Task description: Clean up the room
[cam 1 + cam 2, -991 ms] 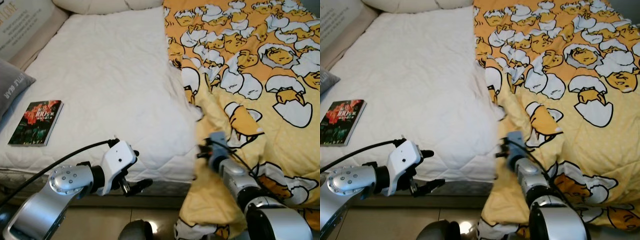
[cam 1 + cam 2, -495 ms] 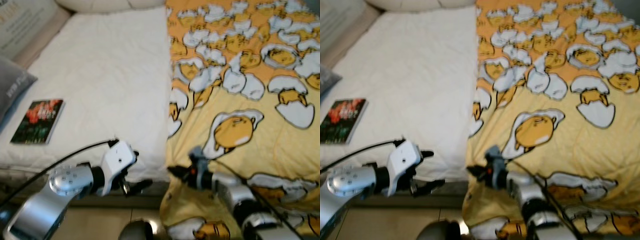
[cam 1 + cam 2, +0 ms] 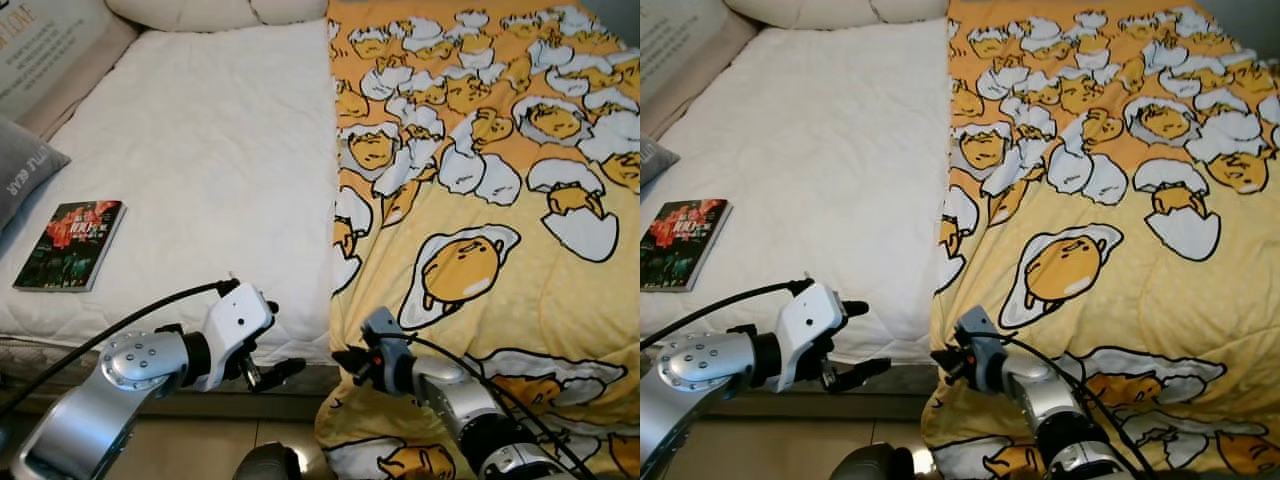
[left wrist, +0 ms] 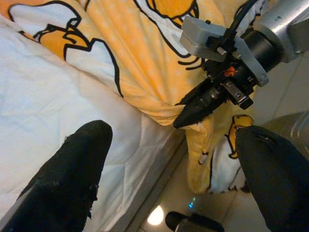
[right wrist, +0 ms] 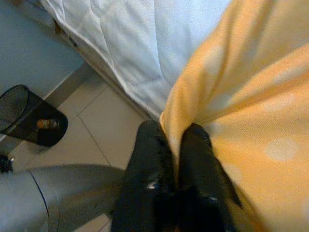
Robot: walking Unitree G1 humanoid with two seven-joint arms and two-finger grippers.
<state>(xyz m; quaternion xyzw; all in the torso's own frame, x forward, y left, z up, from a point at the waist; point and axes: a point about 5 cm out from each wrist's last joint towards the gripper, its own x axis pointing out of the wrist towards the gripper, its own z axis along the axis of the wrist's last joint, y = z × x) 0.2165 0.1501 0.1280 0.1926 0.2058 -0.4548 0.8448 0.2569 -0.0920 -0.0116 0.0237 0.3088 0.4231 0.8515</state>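
So the bed [image 3: 200,150] is the big thing here, with a white quilted mattress cover. The yellow blanket [image 3: 480,200], soft fabric printed with cartoon egg characters, covers the bed's right half and drapes over the foot edge toward the tiled floor [image 5: 104,128]. The right pincer [image 3: 347,361] sits at the bed's foot edge, reaching left with its fingers clamped tight on the blanket's corner hem. The left pincer [image 3: 268,340] hovers just off the foot edge, a bit left of the blanket, fingers spread apart and holding nothing. A glossy dark book [image 3: 70,245] lies flat near the bed's left side. On the floor by the bed there's a black mesh bin [image 5: 29,118]; something small is inside it, can't tell what.
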